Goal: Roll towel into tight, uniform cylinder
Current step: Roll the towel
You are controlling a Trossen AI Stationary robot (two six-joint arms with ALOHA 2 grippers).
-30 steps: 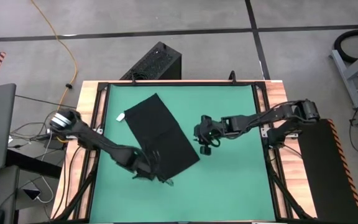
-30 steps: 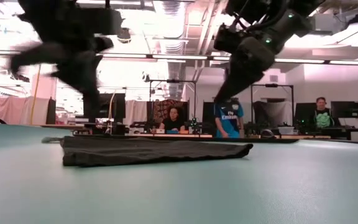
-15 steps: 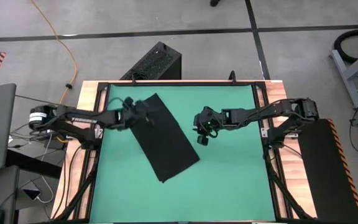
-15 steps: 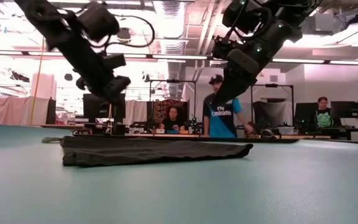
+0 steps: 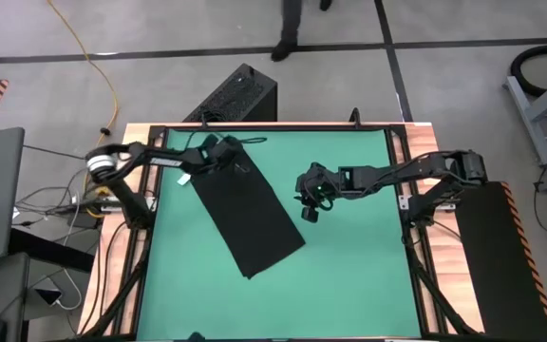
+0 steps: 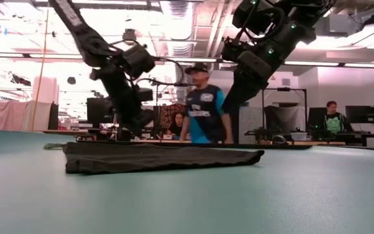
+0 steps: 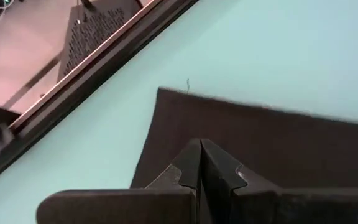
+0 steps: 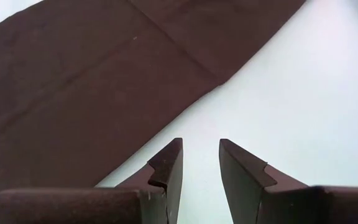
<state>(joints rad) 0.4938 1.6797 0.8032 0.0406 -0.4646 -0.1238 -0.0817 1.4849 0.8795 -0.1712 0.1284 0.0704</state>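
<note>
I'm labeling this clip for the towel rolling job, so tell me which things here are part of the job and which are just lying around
Part of the job:
towel, flat on the green mat
left gripper, shut, over the towel's far end
right gripper, open, beside the towel

Just lying about:
black ribbed box on the floor
yellow cable
person behind the table

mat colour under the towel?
Green: the flat table mat under the plain black soft cloth towel is solid green, best in the high view.
</note>
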